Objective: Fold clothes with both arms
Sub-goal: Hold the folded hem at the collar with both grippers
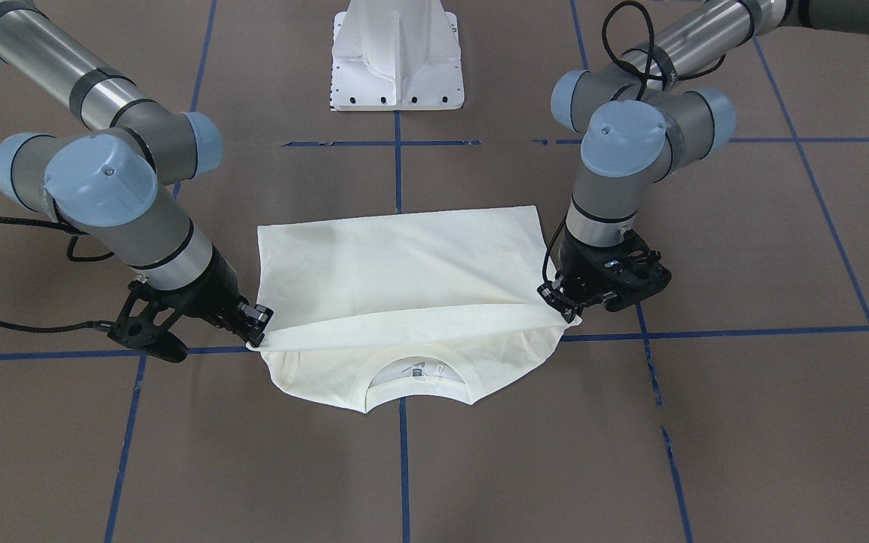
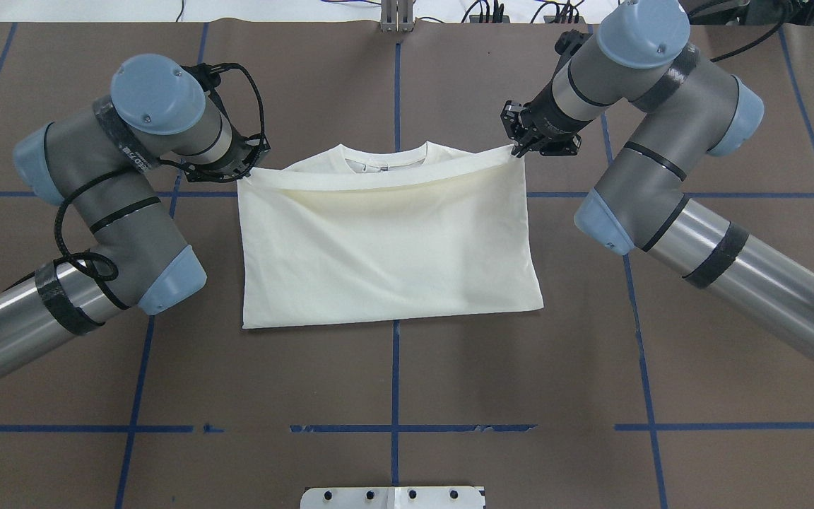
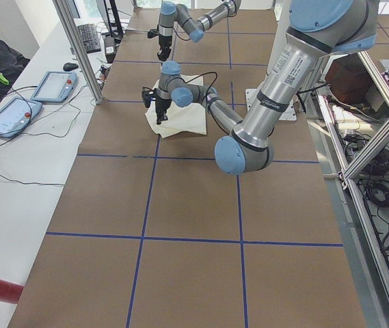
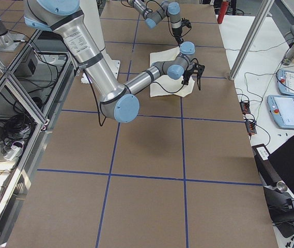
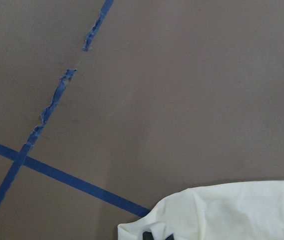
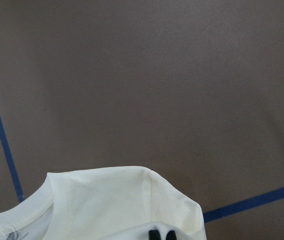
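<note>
left gripper (image 1: 563,305) and right gripper (image 1: 259,317) each clamp tight on a hem corner of the t-shirt (image 2: 386,247), stretching it taut near the collar (image 1: 419,375) so the fold lands straight.

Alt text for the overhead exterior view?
A cream-white T-shirt lies folded in half on a brown table gridded with blue tape. The black left gripper and right gripper each pinch a corner of its upper layer, held taut short of the round neck.
</note>
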Robot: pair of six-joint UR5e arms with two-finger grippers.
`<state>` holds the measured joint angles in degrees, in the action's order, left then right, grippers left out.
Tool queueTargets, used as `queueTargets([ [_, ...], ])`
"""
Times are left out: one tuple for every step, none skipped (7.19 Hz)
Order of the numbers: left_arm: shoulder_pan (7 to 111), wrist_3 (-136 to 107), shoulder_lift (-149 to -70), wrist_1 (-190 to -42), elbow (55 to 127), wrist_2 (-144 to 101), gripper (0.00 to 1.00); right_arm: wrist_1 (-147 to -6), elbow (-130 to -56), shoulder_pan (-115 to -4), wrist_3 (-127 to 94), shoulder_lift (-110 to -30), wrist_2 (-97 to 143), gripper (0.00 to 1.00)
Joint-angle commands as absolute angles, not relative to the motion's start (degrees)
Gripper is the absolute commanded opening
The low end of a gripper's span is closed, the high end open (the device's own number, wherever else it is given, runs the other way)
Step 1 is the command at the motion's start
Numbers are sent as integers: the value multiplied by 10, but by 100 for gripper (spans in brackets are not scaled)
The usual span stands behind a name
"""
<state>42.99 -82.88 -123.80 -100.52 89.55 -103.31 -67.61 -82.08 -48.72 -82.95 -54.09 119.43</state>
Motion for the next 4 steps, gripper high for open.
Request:
queueTargets([
  [428, -829, -1240, -1006, 891, -1033, 0, -654, -796, -488, -830, -533, 1194, 0],
  [428, -829, -1241, -1007, 891, -1033, 0, -653, -797, -488, -830, -531, 1194, 0],
  [428, -829, -1243, -1007, 891, -1034, 0, -653, -797, -487, -830, -531, 1195, 0],
  [427, -830, -1245, -1007, 891, -1033, 0, -653, -797, -486, -830, -532, 1195, 0],
])
